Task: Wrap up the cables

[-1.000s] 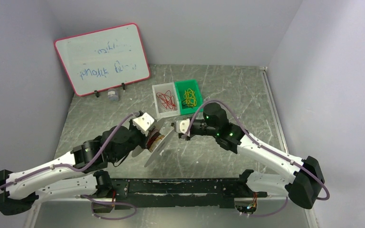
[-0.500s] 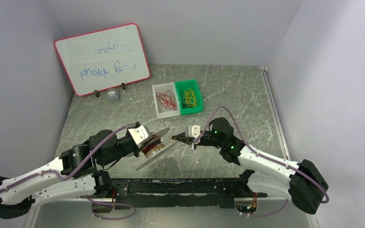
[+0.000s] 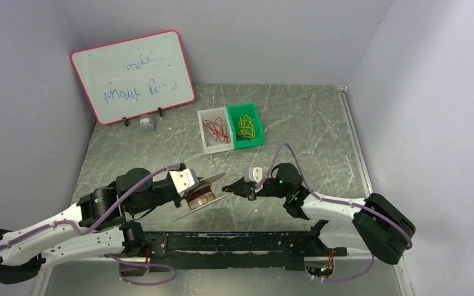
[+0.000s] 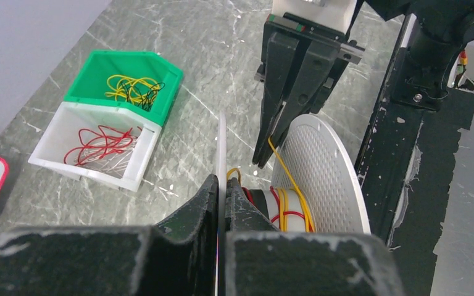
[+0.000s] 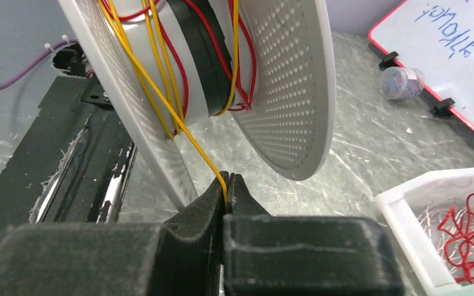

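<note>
Clamping, left gripper (image 3: 193, 189) (image 4: 222, 185): fingers pressed together on the thin rim of one flange of the spool (image 3: 201, 197) (that flange shows edge-on in the left wrist view).
Spool: white, two perforated flanges, tilted, held between the two arms near the front of the table (image 3: 308, 123). I cannot tell whether its lower rim touches the surface.
Right gripper (image 3: 229, 185) (image 5: 227, 185): fingers pressed together, pinching the yellow cable (image 5: 185, 132) at their very tips, just beside a flange rim.
Yellow cable: runs straight from the pinch up across the inner flange face to the core, where more yellow turns lie.
Red cables (image 5: 182, 80): a few turns on the core, beside a black band.
Loose cables: red ones in the white bin (image 3: 212, 111), yellow ones in the green bin (image 3: 260, 141). The bins touch side by side, well apart from the spool, toward the back.
Open room: bare table shows between spool and bins, and to the right of the right arm as far as the side wall.
Black rail (image 3: 234, 242): along the near edge, near the spool's lower rim (tightest side).
Whiteboard (image 3: 133, 74): leaning at back left, well apart.
</note>
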